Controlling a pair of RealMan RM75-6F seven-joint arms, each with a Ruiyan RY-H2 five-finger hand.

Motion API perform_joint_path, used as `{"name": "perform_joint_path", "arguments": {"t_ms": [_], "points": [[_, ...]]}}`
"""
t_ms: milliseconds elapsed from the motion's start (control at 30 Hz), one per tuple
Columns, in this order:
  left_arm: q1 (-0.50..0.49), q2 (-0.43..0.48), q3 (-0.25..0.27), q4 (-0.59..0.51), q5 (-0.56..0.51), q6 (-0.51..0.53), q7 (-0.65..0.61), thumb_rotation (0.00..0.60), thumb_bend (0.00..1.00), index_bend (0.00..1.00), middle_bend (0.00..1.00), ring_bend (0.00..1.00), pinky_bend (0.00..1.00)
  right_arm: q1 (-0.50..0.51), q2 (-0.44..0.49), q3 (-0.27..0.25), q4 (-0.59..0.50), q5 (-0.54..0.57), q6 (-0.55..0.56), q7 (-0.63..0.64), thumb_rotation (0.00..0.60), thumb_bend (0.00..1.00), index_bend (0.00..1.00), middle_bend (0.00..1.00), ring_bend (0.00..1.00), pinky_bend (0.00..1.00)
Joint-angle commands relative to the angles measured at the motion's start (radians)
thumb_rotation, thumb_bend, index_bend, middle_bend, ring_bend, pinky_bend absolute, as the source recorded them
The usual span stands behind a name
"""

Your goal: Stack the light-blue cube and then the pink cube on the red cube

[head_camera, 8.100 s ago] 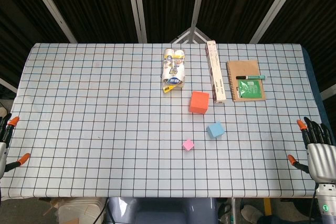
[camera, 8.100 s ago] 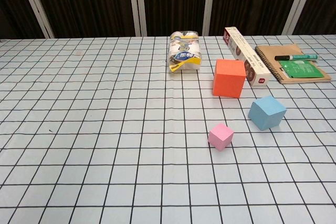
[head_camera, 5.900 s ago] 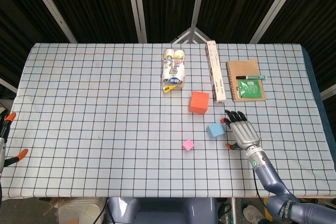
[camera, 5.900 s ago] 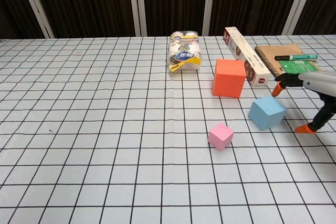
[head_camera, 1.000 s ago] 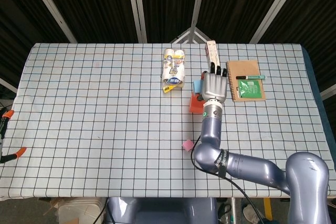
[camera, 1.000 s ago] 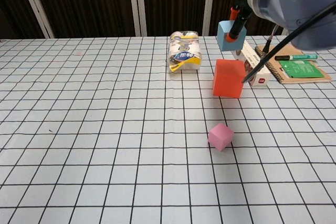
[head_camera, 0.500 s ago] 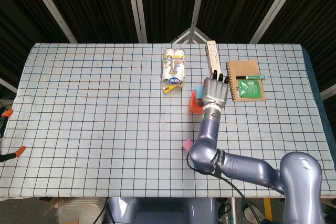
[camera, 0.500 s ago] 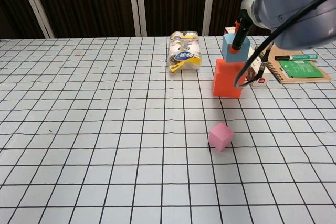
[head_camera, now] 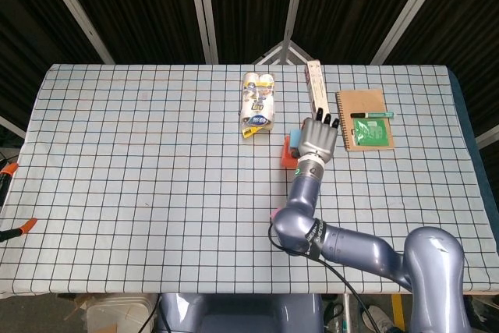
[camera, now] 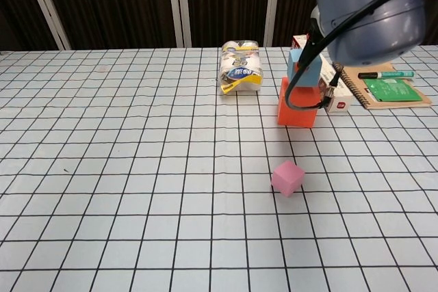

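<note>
My right hand grips the light-blue cube, which sits on top of the red cube just right of the middle of the surface. Whether it rests fully flat I cannot tell. The pink cube comes next; it lies nearer to me and slightly left of the stack, well apart from it. My right hand looks far closer to it than my left hand, open at the near left edge.
</note>
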Motion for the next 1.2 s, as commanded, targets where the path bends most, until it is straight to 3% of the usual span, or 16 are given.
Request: {"name": "perform_joint_path", "arguments": {"t_ms": [33,1200], "points": [[-0.001,0.0,-0.001,0.001,-0.001,-0.001,-0.001,0.6,0.16,0.04,0.0,0.0,0.0,0.004,-0.009,0.006,0.003,-0.006,-0.003,0.004,0.6,0.84,0.74,0.0,0.0,0.0],[0.003,0.001,0.0,0.001,-0.006,0.008,0.0,0.6,0.16,0.04,0.0,0.0,0.0,-0.034,-0.011,0.016,-0.004,-0.027,-0.034,-0.017,0.6,0.84,0.74,0.0,0.0,0.0]]}}
